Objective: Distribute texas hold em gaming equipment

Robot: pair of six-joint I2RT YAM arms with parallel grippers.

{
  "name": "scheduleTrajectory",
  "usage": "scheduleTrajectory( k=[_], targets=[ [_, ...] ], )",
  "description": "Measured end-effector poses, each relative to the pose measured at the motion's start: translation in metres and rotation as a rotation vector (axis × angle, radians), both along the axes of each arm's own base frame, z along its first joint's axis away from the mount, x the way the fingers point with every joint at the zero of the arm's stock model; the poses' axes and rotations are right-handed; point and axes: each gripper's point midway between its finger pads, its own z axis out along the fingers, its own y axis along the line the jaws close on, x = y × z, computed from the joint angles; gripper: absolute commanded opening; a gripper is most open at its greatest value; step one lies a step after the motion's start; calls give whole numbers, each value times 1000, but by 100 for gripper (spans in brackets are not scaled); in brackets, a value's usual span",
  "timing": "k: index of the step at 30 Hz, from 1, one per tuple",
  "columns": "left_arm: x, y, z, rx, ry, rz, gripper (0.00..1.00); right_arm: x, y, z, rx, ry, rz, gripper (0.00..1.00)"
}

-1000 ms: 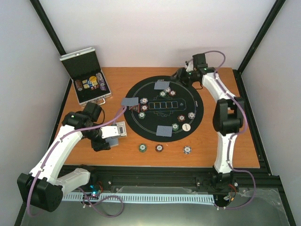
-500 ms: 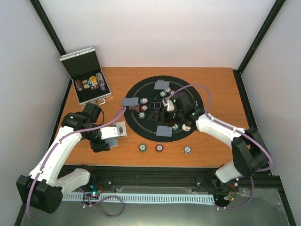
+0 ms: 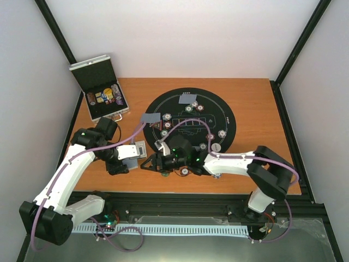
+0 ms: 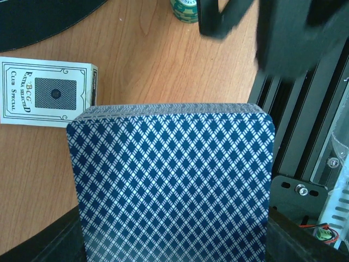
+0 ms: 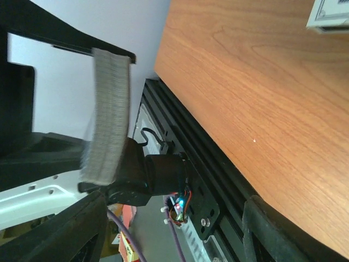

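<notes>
I judge we're dealing: left pincer (image 3: 128, 155) clamps the deck (image 4: 169, 111); right pincer (image 3: 149, 162), spread just beside it, I'd close on the top card (image 4: 172, 185).

The left arm (image 3: 64, 176) is bent sharply at the elbow, and the left end effector (image 3: 126, 154) is clamped on a deck of cards (image 4: 172, 180). The right arm (image 3: 235, 161) reaches low across to its left, forearm nearly level. The right end effector (image 3: 148, 163) is spread wide, just beside the left one.

Bright even light, soft shadows; wrist views smeared, probably motion blur
</notes>
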Motion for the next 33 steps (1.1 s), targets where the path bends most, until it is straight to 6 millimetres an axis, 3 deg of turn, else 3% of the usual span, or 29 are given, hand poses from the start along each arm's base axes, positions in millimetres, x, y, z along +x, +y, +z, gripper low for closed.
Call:
scheduleTrajectory(
  k=[4, 8, 21, 33],
  targets=[
    [0, 2, 0, 9, -1, 1, 1, -9, 19, -13, -9, 24, 26, 67],
    [0, 1, 0, 7, -1, 2, 1, -15, 30, -7, 22, 25, 39, 67],
    [0, 1, 0, 5, 0, 2, 1, -19, 38, 8, 88, 33, 55, 66],
    [-4, 8, -2, 41, 11, 2, 1, -14, 64, 5, 133, 83, 98, 66]
  ],
)
